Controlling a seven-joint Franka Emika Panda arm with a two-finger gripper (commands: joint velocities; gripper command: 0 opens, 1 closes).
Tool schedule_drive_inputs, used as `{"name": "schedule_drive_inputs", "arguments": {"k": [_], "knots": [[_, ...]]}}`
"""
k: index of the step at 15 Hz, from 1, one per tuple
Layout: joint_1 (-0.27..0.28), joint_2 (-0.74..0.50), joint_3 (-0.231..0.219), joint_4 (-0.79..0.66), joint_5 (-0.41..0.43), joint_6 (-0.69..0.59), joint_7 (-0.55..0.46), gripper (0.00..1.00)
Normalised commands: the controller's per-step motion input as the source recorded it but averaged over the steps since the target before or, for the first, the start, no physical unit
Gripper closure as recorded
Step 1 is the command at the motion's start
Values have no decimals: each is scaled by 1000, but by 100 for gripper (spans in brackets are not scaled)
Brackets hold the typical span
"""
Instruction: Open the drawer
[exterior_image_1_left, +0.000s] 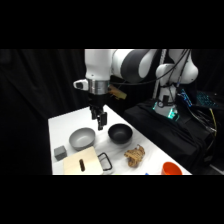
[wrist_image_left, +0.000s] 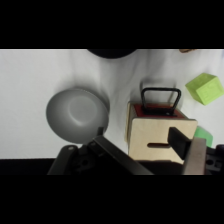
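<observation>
While the gripper (exterior_image_1_left: 100, 121) hangs unclenched and empty mid-frame, the drawer (exterior_image_1_left: 88, 162) (shut, at lower centre) awaits the approach: descend onto its black loop handle (exterior_image_1_left: 105, 162).

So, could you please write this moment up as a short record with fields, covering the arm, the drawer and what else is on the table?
arm: hand hangs above the table, between the grey bowl and the black bowl
contact: none visible; hand holds nothing
drawer: wooden cabinet at the table's near edge, black loop handle untouched
drawer state: looks closed, front near flush in the wrist view
other items: grey cube, brown lump, orange object, green blocks
surface: white table
</observation>
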Motion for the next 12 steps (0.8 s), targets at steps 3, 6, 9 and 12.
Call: {"name": "schedule_drive_inputs", "arguments": {"k": [3, 6, 9, 12], "knots": [[45, 204, -6, 37, -59, 322, 109, 0], [59, 205, -22, 36, -52, 285, 84, 0], [81, 185, -35, 42, -43, 255, 78, 0], [97, 186, -55, 76, -43, 242, 75, 0]]}}
